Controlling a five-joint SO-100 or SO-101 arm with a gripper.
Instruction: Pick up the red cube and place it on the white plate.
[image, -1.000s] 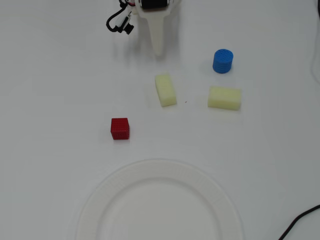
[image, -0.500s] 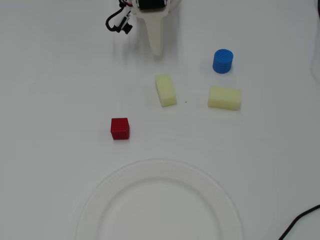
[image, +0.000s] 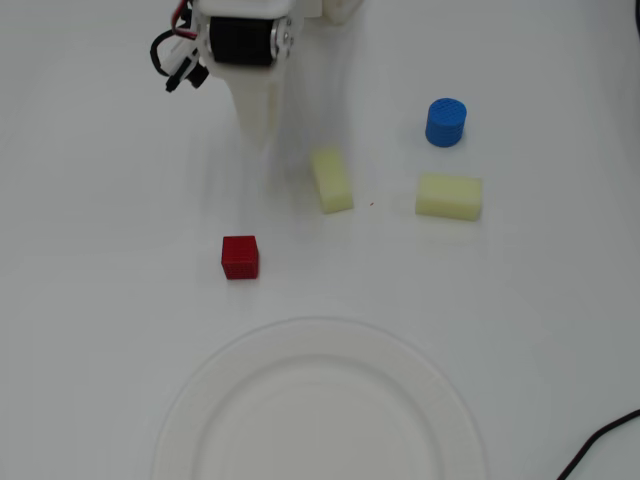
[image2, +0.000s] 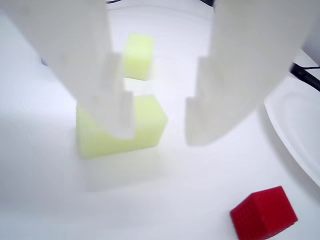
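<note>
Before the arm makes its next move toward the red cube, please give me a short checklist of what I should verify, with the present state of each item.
1. Gripper open and empty: ok, a wide gap shows between the fingers in the wrist view.
2. Red cube free to grasp: ok, nothing touches it.
3. Gripper lined up over the cube: not ok, in the wrist view the cube sits off to the lower right of the fingers.
4. Yellow block clear of the fingers: not ok, one finger overlaps it in that view.
5. White plate empty: ok, as far as it is in frame.
</note>
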